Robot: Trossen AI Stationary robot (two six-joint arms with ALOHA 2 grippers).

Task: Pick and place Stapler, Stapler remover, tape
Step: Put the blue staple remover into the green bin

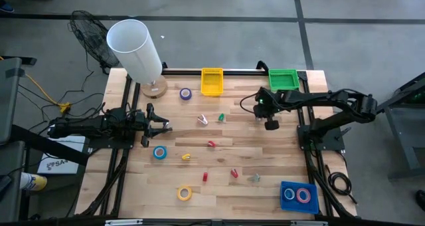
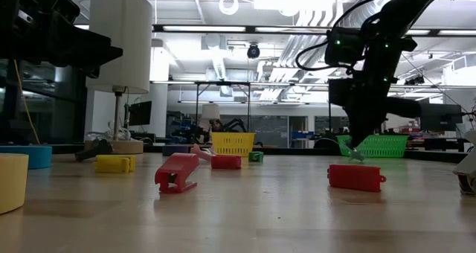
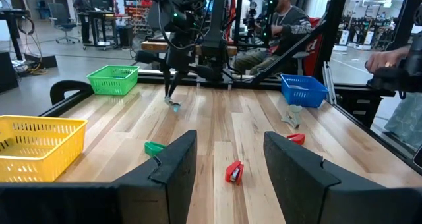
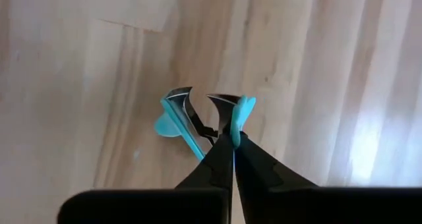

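Right gripper [image 4: 232,140] hung over the far right part of the wooden bench [image 1: 265,159], jaws pinched fully together on one wing of a teal staple remover [image 4: 191,122]; steel claws showed between its two plastic wings. Left gripper [image 1: 161,126] waited at the left edge, jaws parted, holding nothing.

Bench: pale planks with visible grain. At the far edge sat a yellow basket [image 1: 212,81] and a green basket [image 1: 283,79], both of open mesh. Near right corner, a blue basket [image 1: 299,197] held two tape rolls, blue [image 1: 289,194] and pink [image 1: 303,195]. Loose ring-shaped tape: purple [image 1: 186,93], blue [image 1: 160,152], yellow [image 1: 184,193]. Small red staplers [image 1: 211,144] lay scattered mid-bench. A white cylinder lamp [image 1: 135,48] stood at the far left. Large lettering showed on a white box at the left.
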